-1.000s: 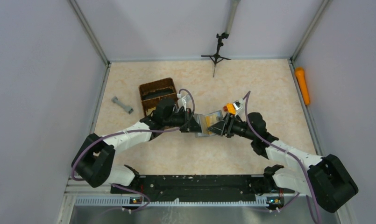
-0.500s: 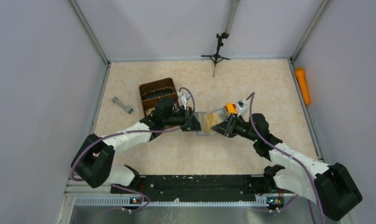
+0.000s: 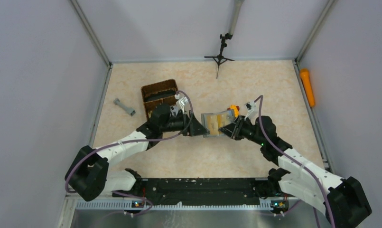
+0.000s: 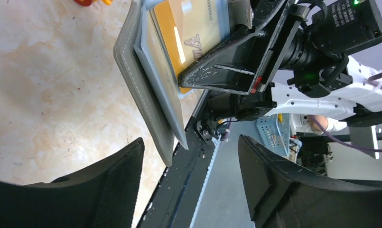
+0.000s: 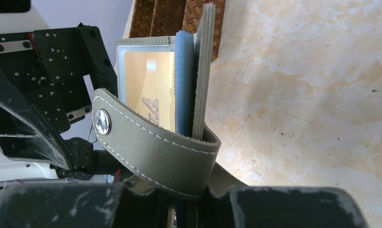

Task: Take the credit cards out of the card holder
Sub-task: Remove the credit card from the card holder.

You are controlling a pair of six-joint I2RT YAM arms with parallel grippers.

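The right tool [image 3: 227, 128] is pinched on the card holder [image 3: 212, 122], its fingers clamping the open case from the right side. The case is held up in the air, with its grey strap [image 5: 155, 147] and metal snap curling across just in front of those fingers. A yellow-tan credit card [image 4: 189, 33] sits in the inner pocket, its face showing and partly covered by one right finger. The left tool [image 4: 190, 142] is spread wide just beside the holder's left edge, gripping nothing. The holder is above the middle of the surface [image 3: 179, 152], between the two arms. An orange toy brick [image 3: 234, 109] lies just behind it, and a wicker basket [image 3: 159, 95] stands behind the left arm.
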